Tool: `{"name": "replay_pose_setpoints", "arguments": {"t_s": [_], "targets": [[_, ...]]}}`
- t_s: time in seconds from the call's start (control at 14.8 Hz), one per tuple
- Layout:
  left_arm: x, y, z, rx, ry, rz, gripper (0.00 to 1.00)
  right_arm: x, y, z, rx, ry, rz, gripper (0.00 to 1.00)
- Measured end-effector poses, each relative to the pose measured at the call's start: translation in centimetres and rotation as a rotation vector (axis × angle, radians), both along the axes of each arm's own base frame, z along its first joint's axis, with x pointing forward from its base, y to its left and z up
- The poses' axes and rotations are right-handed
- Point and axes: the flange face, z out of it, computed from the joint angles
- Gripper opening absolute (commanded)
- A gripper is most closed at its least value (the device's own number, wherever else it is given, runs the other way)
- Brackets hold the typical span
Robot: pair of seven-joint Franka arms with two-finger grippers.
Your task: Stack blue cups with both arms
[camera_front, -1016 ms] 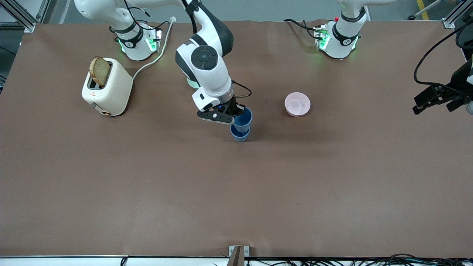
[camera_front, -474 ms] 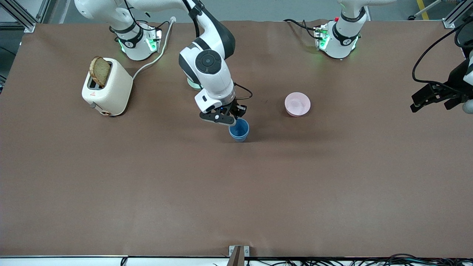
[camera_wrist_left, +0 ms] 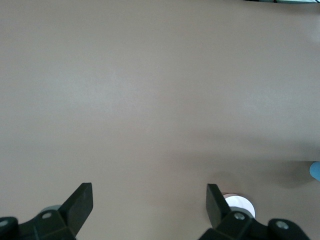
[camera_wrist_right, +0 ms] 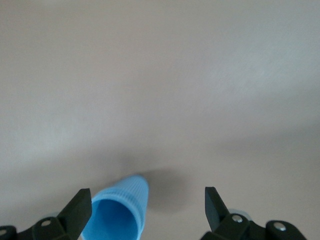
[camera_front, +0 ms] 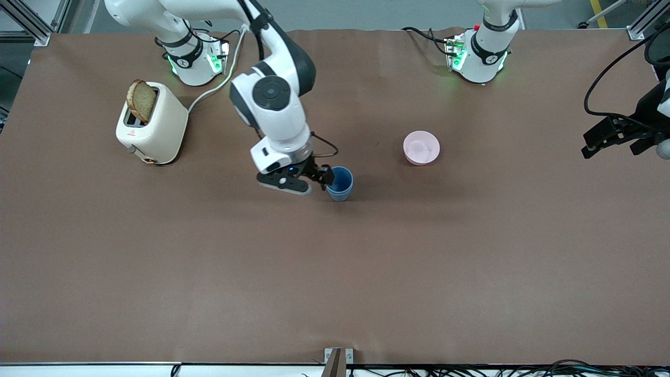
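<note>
Right gripper (camera_front: 320,180): black two-finger hand of the white right arm, fingers spread wide with nothing between them, well above the brown table (camera_front: 335,272), just beside the blue cups.
Right wrist view: the spread fingers (camera_wrist_right: 80,207) frame bare table; the ribbed blue wall and open mouth of the cups (camera_wrist_right: 120,212) sit close to one finger, outside its grasp.
Blue cups (camera_front: 340,183): medium-blue tapered plastic tumblers, seen as one upright stack standing on the table right beside the right gripper, toward the left arm's end from it; by my reading one is already nested in the other.
Left gripper (camera_front: 612,139): black two-finger hand of the left arm, spread and holding nothing, waiting over the left arm's end of the table, well apart from the cups.
Handling: thin plastic, probably very light, slightly flexible and smooth, so easy to tip or squash; a gentle pinch across the rim wall, one finger inside and one outside, looks the safest hold.
Other things: round pale pink bowl (camera_front: 421,147), well apart from the right gripper toward the left arm; cream toaster (camera_front: 152,125) with a slice of brown bread (camera_front: 141,100), away toward the right arm's base.
</note>
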Motion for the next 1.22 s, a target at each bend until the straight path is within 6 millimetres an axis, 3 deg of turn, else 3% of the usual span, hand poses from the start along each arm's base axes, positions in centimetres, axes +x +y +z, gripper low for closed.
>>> {"name": "replay_pose_setpoints", "arguments": {"t_s": [0.2, 0.41, 0.61, 0.81, 1.02, 1.22], "targets": [[0.0, 0.0, 0.1, 0.000, -0.001, 0.000, 1.00, 2.3, -8.2, 6.3, -0.036, 0.028, 0.005, 1.00], [-0.1, 0.0, 0.1, 0.000, 0.005, -0.001, 1.00, 4.3, -18.9, 12.0, -0.046, 0.028, -0.020, 1.00], [-0.1, -0.1, 0.1, 0.000, 0.005, -0.002, 1.00, 5.2, -28.0, 14.5, -0.081, 0.026, -0.034, 1.00], [-0.1, -0.1, 0.1, 0.000, 0.005, -0.002, 1.00, 5.4, -35.5, 15.7, -0.100, 0.038, -0.016, 1.00], [-0.1, -0.4, 0.1, 0.000, 0.008, -0.006, 1.00, 4.0, -41.7, 17.4, -0.113, 0.066, 0.046, 1.00], [-0.2, -0.4, 0.1, 0.000, 0.009, -0.007, 1.00, 2.2, -44.3, 20.3, -0.117, 0.081, 0.115, 1.00]]}}
